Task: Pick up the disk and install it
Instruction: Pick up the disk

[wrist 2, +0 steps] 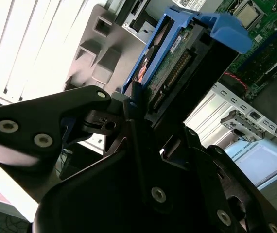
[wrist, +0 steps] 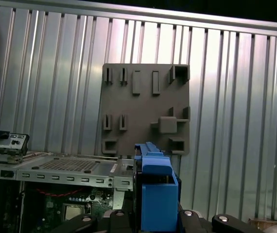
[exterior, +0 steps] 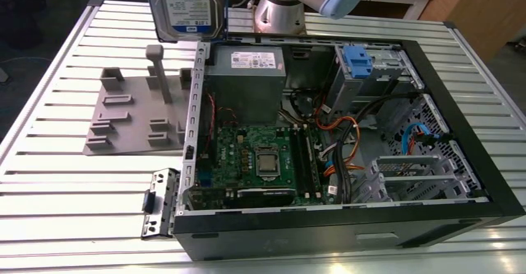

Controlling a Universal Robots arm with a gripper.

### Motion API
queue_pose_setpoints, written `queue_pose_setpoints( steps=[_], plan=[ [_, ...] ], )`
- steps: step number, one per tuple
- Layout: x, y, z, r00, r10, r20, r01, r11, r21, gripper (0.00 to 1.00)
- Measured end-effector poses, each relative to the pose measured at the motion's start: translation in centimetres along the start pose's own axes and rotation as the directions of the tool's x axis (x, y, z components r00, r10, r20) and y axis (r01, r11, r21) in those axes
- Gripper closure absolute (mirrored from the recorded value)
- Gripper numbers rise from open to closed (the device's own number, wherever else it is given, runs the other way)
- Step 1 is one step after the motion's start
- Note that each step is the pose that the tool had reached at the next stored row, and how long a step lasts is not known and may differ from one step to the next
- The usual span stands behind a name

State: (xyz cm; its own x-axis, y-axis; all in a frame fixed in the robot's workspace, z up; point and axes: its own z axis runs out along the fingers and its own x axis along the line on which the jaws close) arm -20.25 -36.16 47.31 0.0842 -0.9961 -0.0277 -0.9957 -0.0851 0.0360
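The disk (exterior: 186, 6) is a silver hard drive with a white-and-blue label in a blue carrier. In the exterior view it hangs upright in the air above the far left corner of the open computer case (exterior: 460, 132), clear of the table. In the second wrist view my gripper (wrist 2: 150, 114) is shut on the disk (wrist 2: 177, 53), black fingers (wrist 2: 80, 109) clamping its lower edge, connector side showing. In the first wrist view the blue carrier of the disk (wrist: 155, 187) stands up from my gripper (wrist: 155, 218).
The case lies open on a slatted metal table (exterior: 66, 175), with a blue-fronted drive cage (exterior: 366, 61), grey power supply (exterior: 246, 80) and motherboard (exterior: 255, 160) inside. A grey slotted holder plate (exterior: 132, 114) lies at the exterior view's left. A loose metal bracket (exterior: 160, 203) lies beside the case.
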Motion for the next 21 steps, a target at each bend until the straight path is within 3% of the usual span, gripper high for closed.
queue_pose_setpoints(
  steps=[21],
  plan=[
    [1.57,0.06,-0.03,1.0,0.0,0.0,0.0,1.0,0.0001,0.64]
  ],
)
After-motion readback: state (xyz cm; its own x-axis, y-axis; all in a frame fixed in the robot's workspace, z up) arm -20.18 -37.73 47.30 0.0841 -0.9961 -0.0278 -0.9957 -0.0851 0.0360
